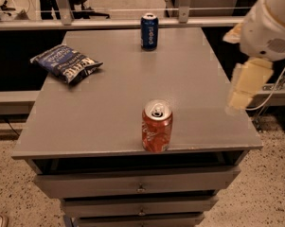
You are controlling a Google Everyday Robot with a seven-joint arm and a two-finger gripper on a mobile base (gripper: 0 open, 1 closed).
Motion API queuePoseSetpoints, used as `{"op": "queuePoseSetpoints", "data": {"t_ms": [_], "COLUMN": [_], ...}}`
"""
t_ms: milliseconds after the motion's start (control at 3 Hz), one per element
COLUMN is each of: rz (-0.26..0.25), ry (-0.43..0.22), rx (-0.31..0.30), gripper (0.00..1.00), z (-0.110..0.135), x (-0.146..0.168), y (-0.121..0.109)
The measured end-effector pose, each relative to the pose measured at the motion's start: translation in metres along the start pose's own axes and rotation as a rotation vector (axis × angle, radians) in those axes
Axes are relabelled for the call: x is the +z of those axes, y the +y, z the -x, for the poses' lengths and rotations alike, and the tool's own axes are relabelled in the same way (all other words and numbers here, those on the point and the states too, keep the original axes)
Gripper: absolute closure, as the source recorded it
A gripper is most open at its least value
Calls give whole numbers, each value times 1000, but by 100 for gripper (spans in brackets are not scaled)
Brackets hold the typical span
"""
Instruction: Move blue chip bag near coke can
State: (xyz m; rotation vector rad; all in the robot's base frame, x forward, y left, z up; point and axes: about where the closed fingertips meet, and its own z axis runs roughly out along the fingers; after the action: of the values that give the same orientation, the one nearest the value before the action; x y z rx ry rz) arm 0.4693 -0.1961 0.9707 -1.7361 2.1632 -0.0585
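Note:
The blue chip bag (66, 63) lies crinkled at the table's far left edge, dark blue with white lettering. The coke can (156, 126) stands upright near the front edge at the middle, red-orange with a silver top and pull tab. My gripper (245, 88) hangs from the white arm (270, 25) at the right, over the table's right edge. It is far from the bag and to the right of the coke can, and touches nothing.
A dark blue Pepsi can (149, 30) stands upright at the back middle of the grey table (104, 112). Drawers sit below the front edge. A rail and chair legs lie behind the table. A cable hangs at the right.

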Motion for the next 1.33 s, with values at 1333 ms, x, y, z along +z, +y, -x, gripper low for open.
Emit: {"op": "queuePoseSetpoints", "data": {"t_ms": [1333], "rz": [8], "ry": [-329], "rx": [-117], "gripper": [0], "z": [160], "x": [104], "y": [-94]}}
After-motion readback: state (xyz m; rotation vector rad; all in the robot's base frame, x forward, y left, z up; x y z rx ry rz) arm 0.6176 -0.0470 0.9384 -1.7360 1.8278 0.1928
